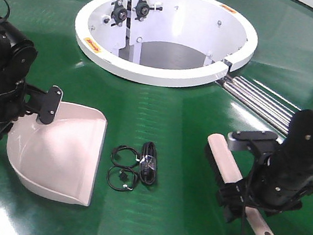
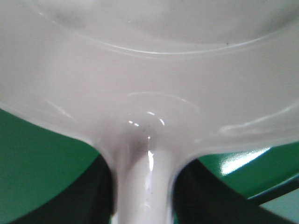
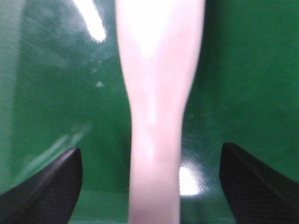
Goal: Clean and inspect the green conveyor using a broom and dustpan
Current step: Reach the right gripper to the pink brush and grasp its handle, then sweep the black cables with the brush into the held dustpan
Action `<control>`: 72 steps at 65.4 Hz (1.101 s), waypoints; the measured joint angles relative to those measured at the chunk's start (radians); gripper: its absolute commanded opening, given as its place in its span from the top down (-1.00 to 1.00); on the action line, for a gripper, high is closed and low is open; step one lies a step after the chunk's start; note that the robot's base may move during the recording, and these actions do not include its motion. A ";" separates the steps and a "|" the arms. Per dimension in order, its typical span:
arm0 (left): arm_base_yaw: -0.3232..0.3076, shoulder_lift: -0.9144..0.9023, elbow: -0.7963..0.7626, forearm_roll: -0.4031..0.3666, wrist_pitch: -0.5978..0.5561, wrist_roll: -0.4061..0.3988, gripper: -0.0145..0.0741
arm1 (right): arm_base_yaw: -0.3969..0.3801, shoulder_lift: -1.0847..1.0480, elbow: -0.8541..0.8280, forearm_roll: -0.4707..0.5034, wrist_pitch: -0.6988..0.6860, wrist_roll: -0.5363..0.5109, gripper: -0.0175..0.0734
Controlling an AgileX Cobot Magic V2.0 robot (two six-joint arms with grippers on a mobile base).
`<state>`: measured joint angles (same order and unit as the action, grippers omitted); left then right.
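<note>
An industrial, factory-like workspace, judging by the wide green conveyor (image 1: pixel 174 120) with silver roller rails (image 1: pixel 266 104) and a white ring-shaped opening (image 1: pixel 157 75) set in it

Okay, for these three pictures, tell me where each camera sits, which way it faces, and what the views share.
Exterior front: above and behind the arms, looking down across the green conveyor toward the white ring; left arm and right arm show.
Left wrist: on the left gripper, facing along the dustpan handle; jaws hug it.
Right wrist: above the broom, looking down; right gripper jaws wide apart.
Shared: exterior view also shows dustpan and broom.
</note>
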<state>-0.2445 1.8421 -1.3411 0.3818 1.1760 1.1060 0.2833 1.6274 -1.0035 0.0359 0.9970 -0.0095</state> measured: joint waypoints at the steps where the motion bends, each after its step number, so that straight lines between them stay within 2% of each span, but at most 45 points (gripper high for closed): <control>1: -0.001 0.000 0.000 0.001 0.000 0.000 0.69 | 0.000 0.008 0.000 0.001 0.000 0.000 -0.65; 10: -0.001 0.000 0.000 0.001 0.000 0.000 0.69 | 0.000 0.061 0.000 0.013 -0.006 0.000 -0.57; 17: -0.001 0.000 0.000 0.001 0.000 0.000 0.69 | 0.000 0.089 -0.005 0.016 -0.015 0.009 -0.40; 23: -0.001 0.000 0.000 0.001 0.000 0.000 0.69 | 0.000 0.097 -0.005 0.017 -0.024 0.017 -0.15; 37: -0.001 0.000 0.000 0.001 0.000 0.000 0.69 | 0.000 0.092 -0.023 0.017 -0.027 0.028 0.65; 57: -0.001 0.000 0.000 0.001 0.000 0.000 0.69 | 0.000 0.021 -0.025 0.025 -0.023 0.054 0.63; 72: -0.001 0.000 0.000 0.001 0.000 0.000 0.69 | 0.021 -0.028 -0.030 0.109 0.010 0.082 0.62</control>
<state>-0.2455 1.8421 -1.3411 0.3829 1.1760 1.1060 0.3040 1.5996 -1.0332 0.1451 1.0068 0.0721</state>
